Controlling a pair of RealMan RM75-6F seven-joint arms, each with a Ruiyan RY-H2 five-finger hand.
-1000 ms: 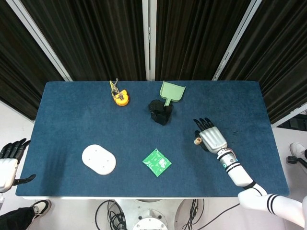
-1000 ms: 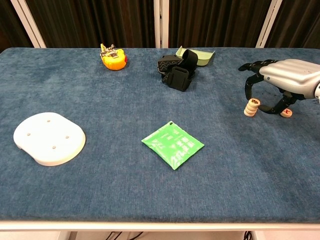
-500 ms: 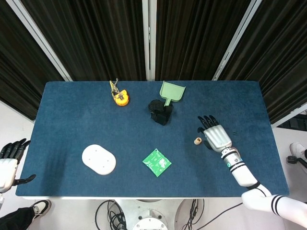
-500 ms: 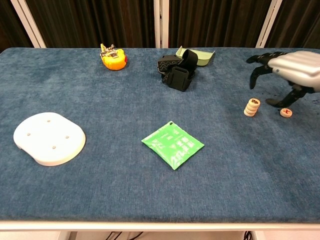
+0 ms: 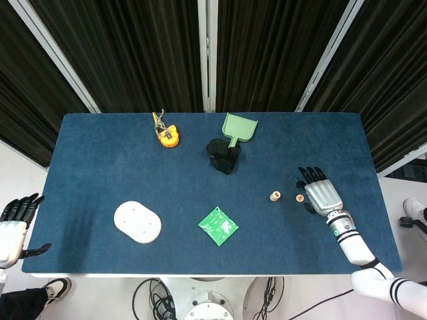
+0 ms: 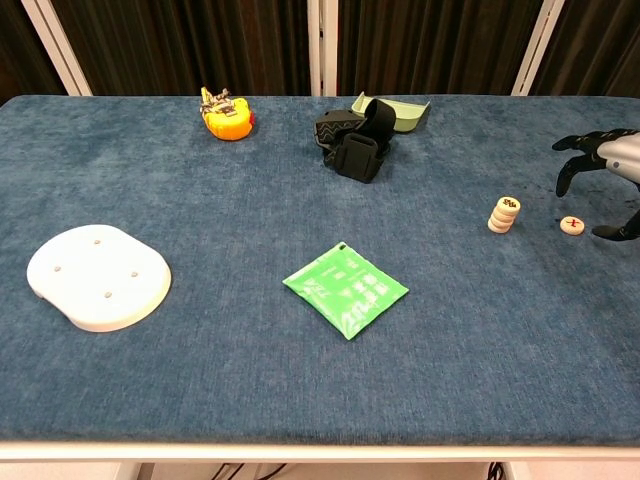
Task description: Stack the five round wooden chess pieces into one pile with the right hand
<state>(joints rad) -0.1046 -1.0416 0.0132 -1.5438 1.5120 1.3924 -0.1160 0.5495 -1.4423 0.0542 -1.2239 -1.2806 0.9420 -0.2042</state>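
Just beside the empty, spread-fingered right hand lies the last loose round wooden chess piece with a red mark, apart from the short pile of round wooden pieces, so the next move, I judge, is pinching it and placing it squarely on top.

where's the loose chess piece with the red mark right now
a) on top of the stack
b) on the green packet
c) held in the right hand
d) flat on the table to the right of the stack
d) the loose chess piece lies flat on the table, apart from the stack and to its right, with the right hand open beside it and holding nothing.
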